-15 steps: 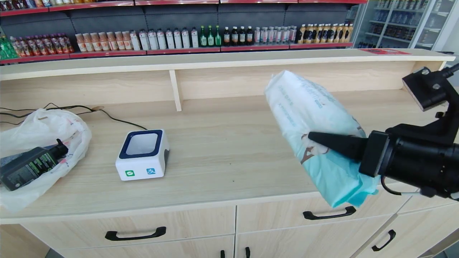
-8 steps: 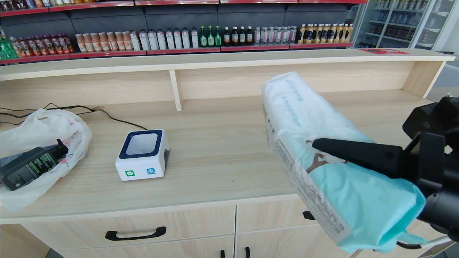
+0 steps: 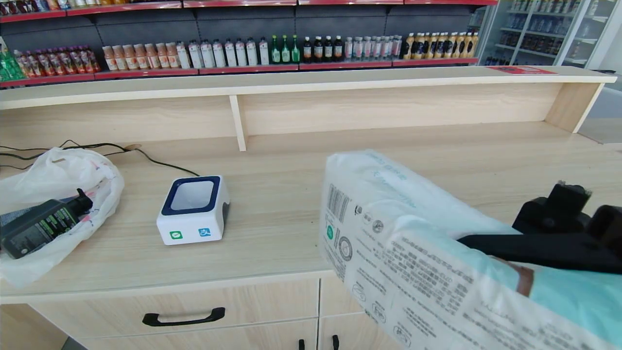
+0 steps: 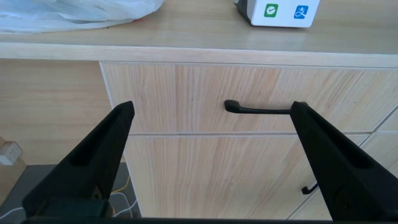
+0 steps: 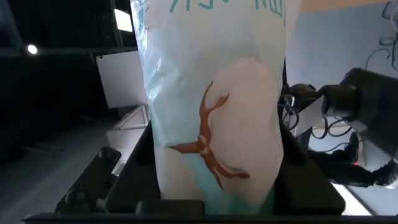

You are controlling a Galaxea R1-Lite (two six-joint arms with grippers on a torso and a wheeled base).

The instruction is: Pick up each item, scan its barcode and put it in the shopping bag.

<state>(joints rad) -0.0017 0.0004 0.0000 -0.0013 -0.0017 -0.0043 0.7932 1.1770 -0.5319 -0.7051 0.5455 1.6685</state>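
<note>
Soft pack [image 3: 413,262] in right gripper [image 5: 216,174]; scanner [image 3: 193,209] leftward.

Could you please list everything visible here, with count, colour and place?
soft pack: one, white and teal, held above the counter's front right.
scanner: one, white with dark blue rim, on the counter.
shopping bag: one, translucent white, counter's left end.
bottle: one, dark, lying on the shopping bag.
cables: few, black, behind the shopping bag.
drinks bottles: many, mixed colours, shelves behind.
drawer handles: several, black, below the counter.
right gripper: one, black, shut on the soft pack.
left gripper: one, black, open, before the drawers.
</note>
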